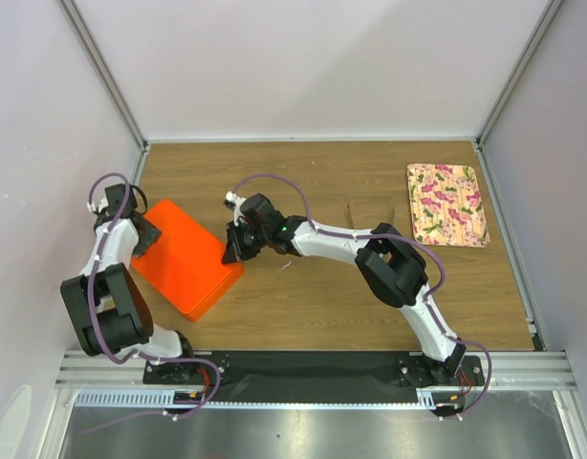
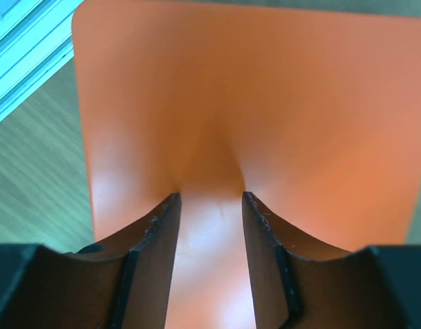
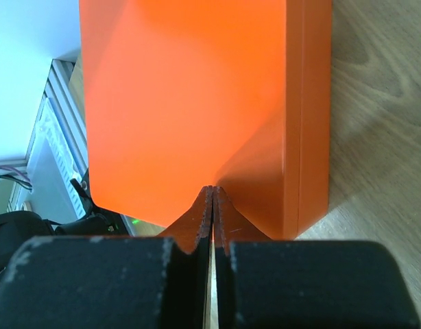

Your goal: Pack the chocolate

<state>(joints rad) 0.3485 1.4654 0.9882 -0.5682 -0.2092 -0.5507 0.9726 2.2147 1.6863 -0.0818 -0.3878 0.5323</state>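
Left hand (image 1: pixel 143 235) is at the outer edge of the orange box (image 1: pixel 184 260); its fingers (image 2: pixel 155 236) are spread, a clear gap between them, the lid showing through that gap; nothing pinched; the lid runs on ahead of this hand and fills its view. Right hand (image 1: pixel 233 251) is over at the box's opposite corner; fingers (image 3: pixel 197 223) pressed tight together, tips down at the lid; whether they bear on it, can't tell; just right of those tips the box's side wall drops to bare tabletop (image 3: pixel 382 103). The box lies flat between the two hands, lid on. A floral plate (image 1: pixel 447 205) sits well behind the right hand, out past its elbow. Chocolate: on show in no view; where it lies, can't tell.
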